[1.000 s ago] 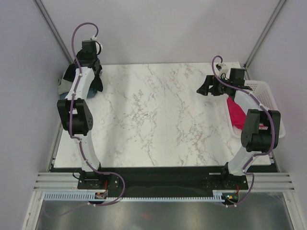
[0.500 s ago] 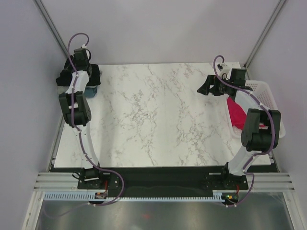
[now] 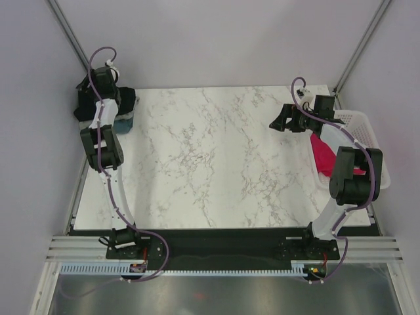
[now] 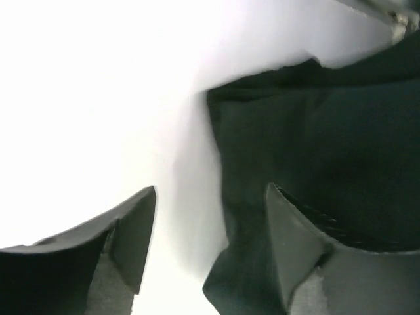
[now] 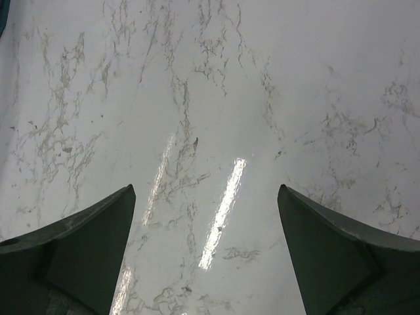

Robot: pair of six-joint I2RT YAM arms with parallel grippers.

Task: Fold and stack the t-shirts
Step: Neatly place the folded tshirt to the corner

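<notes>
**A:** How much open room is there on the surface (image 3: pixel 216 164)?

**B:** Plenty. The marbled white slab lies bare across its whole middle, from the near edge by the arm bases to the far edge at the back. Pale walls (image 3: pixel 230 39) close in on the left, back and right. A slanted metal post (image 3: pixel 69 36) stands at each far corner.

**A:** And the arms?

**B:** The left arm (image 3: pixel 108 164) runs up along the left edge and reaches into the far-left corner. The right arm (image 3: pixel 351 177) bends above the right edge, with its wrist turned inward over bare marble.

**A:** What sits at the edges?

**B:** A white mesh basket (image 3: pixel 364 128) stands at the right edge, close beside the right arm. I cannot tell how much of it rests on the slab. The pink-red t-shirt (image 3: pixel 323 154) lies bunched inside it.

**A:** The other shirts?

**B:** They are piled in the far-left corner under the left arm. The black t-shirt (image 3: pixel 128 100) is on top, and the dusty blue t-shirt (image 3: pixel 123 123) shows at the pile's near side, touching it.

**A:** The tools?

**B:** The left tool (image 4: pixel 210 190) has its fingers apart and grips nothing. In its wrist view, black cloth lies behind the right-hand finger against a white ground. The right tool (image 5: pixel 206 189) is spread wide above bare, glossy marble and holds nothing.

**A:** Anything to read?

**B:** No lettering I can make out at this size.
</notes>
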